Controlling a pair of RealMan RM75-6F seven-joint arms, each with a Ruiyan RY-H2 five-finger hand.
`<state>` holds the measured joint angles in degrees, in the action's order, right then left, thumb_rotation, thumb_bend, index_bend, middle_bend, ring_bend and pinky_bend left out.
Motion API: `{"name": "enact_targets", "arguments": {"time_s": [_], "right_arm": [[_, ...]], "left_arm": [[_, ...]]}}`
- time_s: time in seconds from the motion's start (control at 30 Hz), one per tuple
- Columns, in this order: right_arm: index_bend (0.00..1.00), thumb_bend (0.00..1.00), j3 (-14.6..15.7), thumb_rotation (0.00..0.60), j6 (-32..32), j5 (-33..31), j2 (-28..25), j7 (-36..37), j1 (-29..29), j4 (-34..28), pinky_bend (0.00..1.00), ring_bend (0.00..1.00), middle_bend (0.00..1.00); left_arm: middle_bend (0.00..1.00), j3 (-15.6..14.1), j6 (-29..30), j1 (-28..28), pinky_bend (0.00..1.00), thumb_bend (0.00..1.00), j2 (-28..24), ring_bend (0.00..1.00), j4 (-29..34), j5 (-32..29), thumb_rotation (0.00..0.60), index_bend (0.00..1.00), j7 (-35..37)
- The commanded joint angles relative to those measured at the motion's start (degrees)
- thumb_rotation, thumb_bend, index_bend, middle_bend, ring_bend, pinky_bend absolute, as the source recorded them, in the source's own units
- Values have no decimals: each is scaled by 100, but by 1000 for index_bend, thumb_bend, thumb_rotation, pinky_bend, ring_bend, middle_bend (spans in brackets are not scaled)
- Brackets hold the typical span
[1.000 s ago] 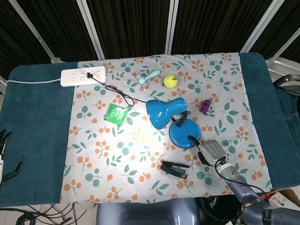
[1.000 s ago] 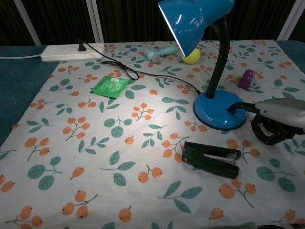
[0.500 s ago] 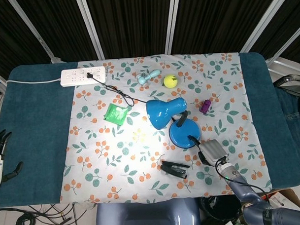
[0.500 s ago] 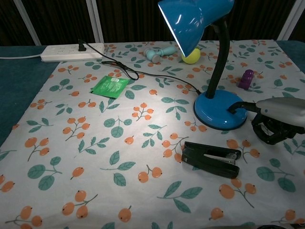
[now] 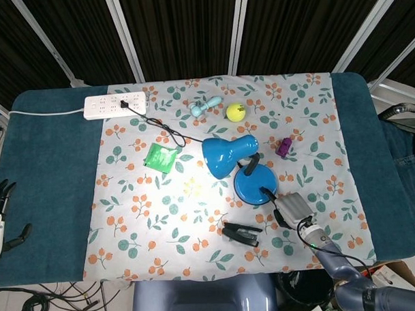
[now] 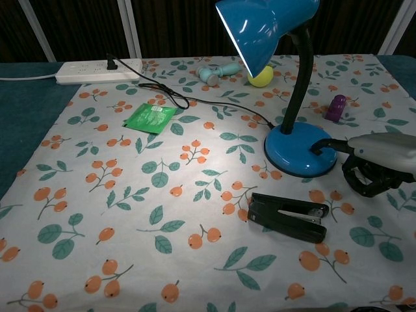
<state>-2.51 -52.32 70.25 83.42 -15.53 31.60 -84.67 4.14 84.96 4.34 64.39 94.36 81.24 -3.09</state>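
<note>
fingers (image 6: 364, 183) curled, tips hidden

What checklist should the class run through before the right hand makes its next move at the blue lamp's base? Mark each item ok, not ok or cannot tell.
1. Right hand reaches the lamp base: ok; one finger rests on its right edge.
2. Right hand holds nothing else: cannot tell; its fingers are curled under.
3. Lamp lit and plugged in: ok; light falls on the cloth, and the cord runs to the power strip.
4. Stapler out of the hand's way: ok; it lies apart, in front of the base.
5. Left hand away from the lamp: ok; it sits at the table's far left edge.
</note>
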Motion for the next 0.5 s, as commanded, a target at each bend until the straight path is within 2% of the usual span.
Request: {"name": "enact_targets", "arguments": {"time_s": [0.03,0.3,0.5], "right_arm": [[75,650,2,600,8,-22,-6,-12,-1,-5,616,752,669],[78,651,-1,600,12,-73,-14,-60,3,-8,616,752,669],[162,650,0,600,59,-126,-9,-100,24,23,616,753,669]], "left_arm": [[0,-2,-4,-1,0,288,-1,0,1,-5,600,2,-7],[0,1,-16,2,0,288,2,0,9,-22,600,1,-22],[0,1,-23,3,0,288,-1,0,10,-28,600,2,-23]]}}
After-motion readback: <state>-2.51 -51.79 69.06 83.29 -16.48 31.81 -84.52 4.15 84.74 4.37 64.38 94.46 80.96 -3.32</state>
